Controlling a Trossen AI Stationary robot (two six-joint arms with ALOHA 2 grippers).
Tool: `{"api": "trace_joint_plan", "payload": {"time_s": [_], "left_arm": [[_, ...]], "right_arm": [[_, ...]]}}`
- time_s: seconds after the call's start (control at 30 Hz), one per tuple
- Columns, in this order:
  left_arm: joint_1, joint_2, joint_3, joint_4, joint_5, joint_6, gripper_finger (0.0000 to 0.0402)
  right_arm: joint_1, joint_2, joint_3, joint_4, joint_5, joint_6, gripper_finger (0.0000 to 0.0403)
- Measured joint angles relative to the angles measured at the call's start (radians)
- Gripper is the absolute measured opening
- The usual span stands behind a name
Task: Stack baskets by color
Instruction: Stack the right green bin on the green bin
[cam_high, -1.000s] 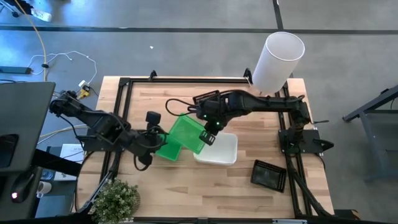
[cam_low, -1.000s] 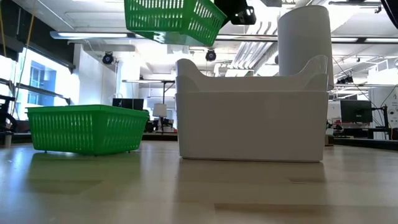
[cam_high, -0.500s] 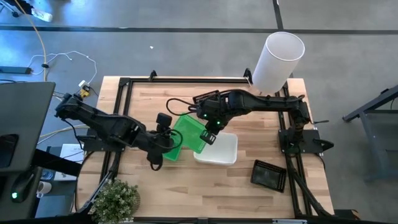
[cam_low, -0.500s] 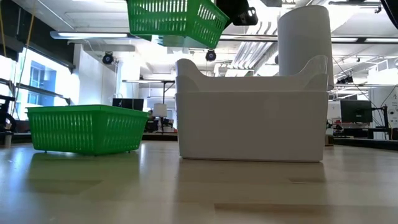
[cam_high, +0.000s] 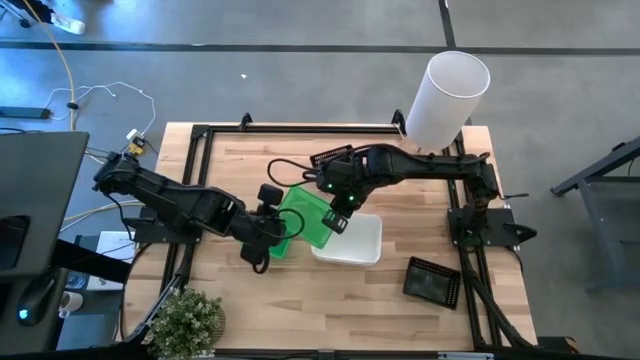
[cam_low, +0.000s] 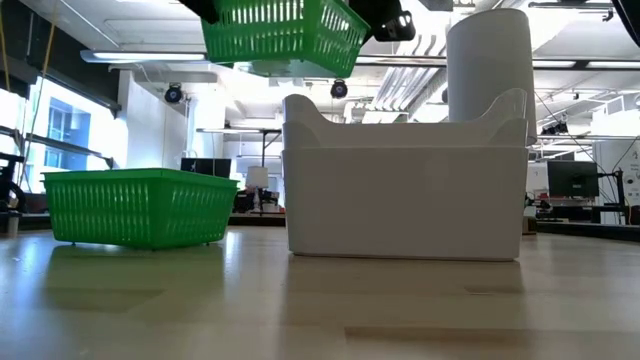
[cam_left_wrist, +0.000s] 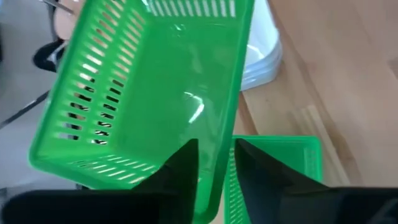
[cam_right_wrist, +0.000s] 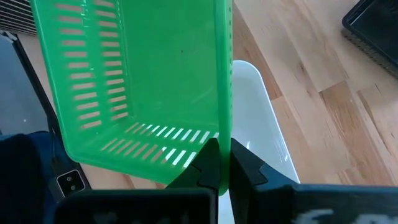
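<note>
Over the last second the left gripper (cam_left_wrist: 211, 171) had lowered slightly at the raised green basket (cam_high: 308, 213), its fingers narrowing around that basket's rim. The right gripper (cam_right_wrist: 219, 163) held the opposite rim pinched, keeping the basket tilted in the air above the worktop (cam_high: 400, 300), just beside the white baskets (cam_low: 405, 190). It looked like a handover, so the raised basket could be nested into the resting one. A black basket (cam_high: 432, 281) lay well apart; the white cylinder (cam_high: 447, 98) and potted plant (cam_high: 187, 320) stood clear.
</note>
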Motion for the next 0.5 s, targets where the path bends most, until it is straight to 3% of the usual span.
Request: {"api": "trace_joint_plan", "payload": {"time_s": [0.2,0.5], "left_arm": [[0.0,0.0,0.0,0.0,0.023,0.004,0.0009],[0.0,0.0,0.0,0.0,0.088,-0.001,0.0003]], "right_arm": [[0.0,0.0,0.0,0.002,-0.001,-0.01,0.0],[0.006,0.0,0.0,0.006,0.019,-0.059,0.001]]}}
